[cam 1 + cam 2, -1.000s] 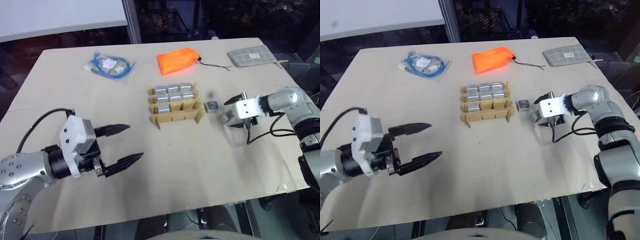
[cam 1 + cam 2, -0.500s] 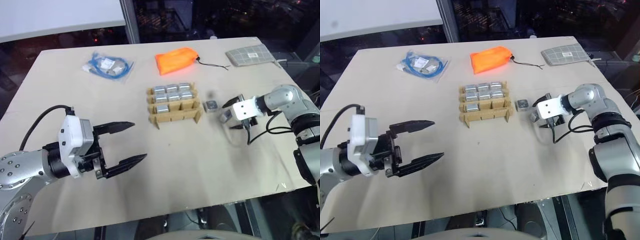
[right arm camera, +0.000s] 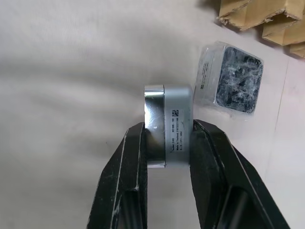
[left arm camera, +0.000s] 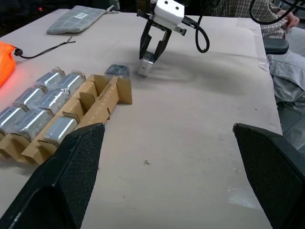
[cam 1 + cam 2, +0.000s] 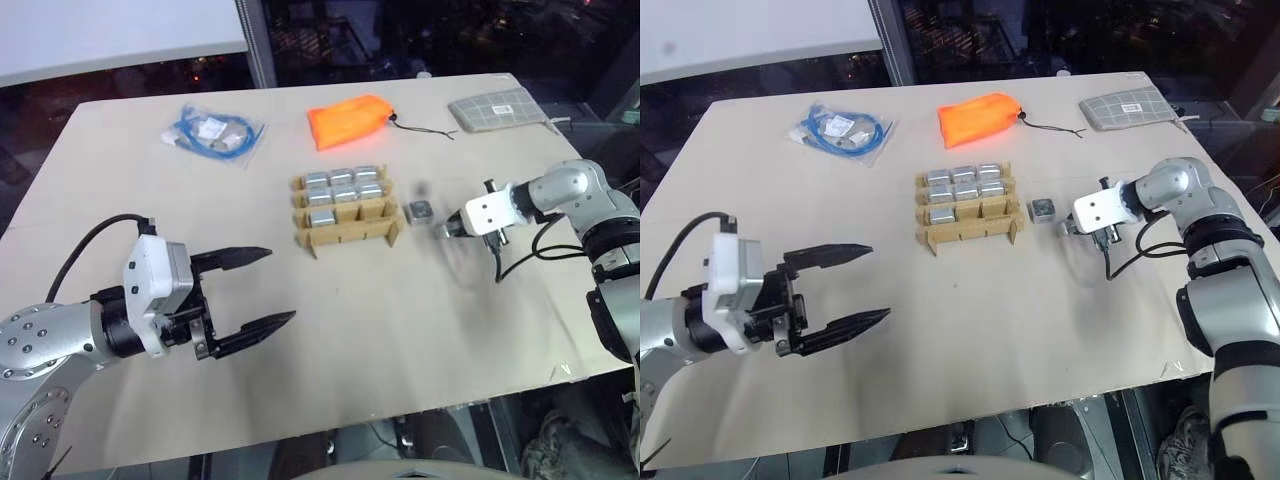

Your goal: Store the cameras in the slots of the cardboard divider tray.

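Nearest the robot, the left end effector (image 5: pixel 258 291) hovers over bare table (image 5: pixel 400 330) with its two black fingers spread wide and nothing between them, well short of the work.

Farther out, the right end effector (image 3: pixel 167 157) is clamped on one camera (image 3: pixel 168 125), its fingers pressing the two broad flat sides while the narrow labelled edge and a shiny metal rim face up the wrist view. The block looks rigid and dense for its bulk, so it should not deform under the squeeze. Its smooth metal skin and rounded corners look slick, so it could twist or slide if the pads sit off-centre. Flat-to-flat across the middle, as here, looks like the soundest hold.

Just beside it, a second loose camera (image 5: pixel 421 211) lies flat on the table with its dark face up, seemingly under a clear film, which may make it more slippery. It is close to the right end of the cardboard divider tray (image 5: pixel 352 233).

The tray holds seven cameras (image 5: pixel 345 187): the far and middle rows full, one in the left slot of the near row. The near row's middle and right slots stand vacant. The thin corrugated walls look light and easily nudged, so lowering a block in squarely matters.

Beyond lie an orange bag (image 5: pixel 352 120), a blue cable packet (image 5: pixel 213 133) and a grey checked pouch (image 5: pixel 500 110).
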